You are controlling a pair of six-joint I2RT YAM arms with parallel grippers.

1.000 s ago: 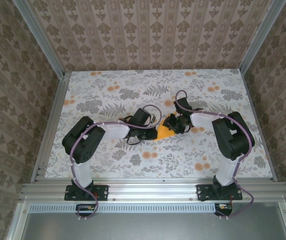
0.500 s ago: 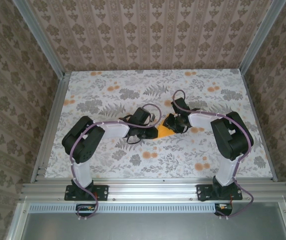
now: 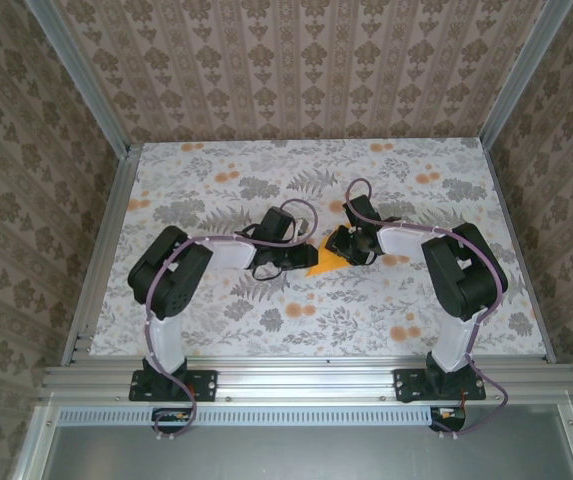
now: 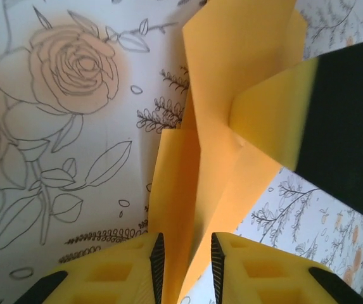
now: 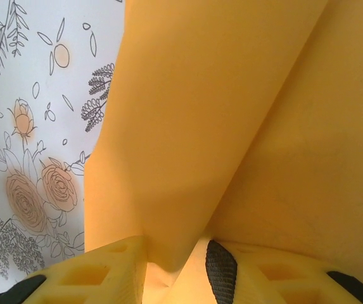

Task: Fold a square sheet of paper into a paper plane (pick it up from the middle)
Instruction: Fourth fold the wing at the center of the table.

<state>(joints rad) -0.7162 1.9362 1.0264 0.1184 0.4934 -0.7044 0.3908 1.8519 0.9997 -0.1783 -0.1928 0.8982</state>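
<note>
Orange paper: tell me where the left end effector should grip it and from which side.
I'd grip the upright centre fold of the orange paper, coming along the table from the left arm's side, one finger either side. That ridge stands up between the left end effector's open fingers; the right end effector holds the far flap.

Damask-papered walls [image 3: 296,70] enclose a floral tabletop [image 3: 216,180] — aluminium frame [image 3: 296,378] around.

The square sheet of paper [image 5: 232,126], folded, covers centre and right; its ridge drops between the right gripper's [image 5: 177,256] yellow fingers [image 5: 99,272] at the bottom; flowered tablecloth [image 5: 29,114] at left
</note>
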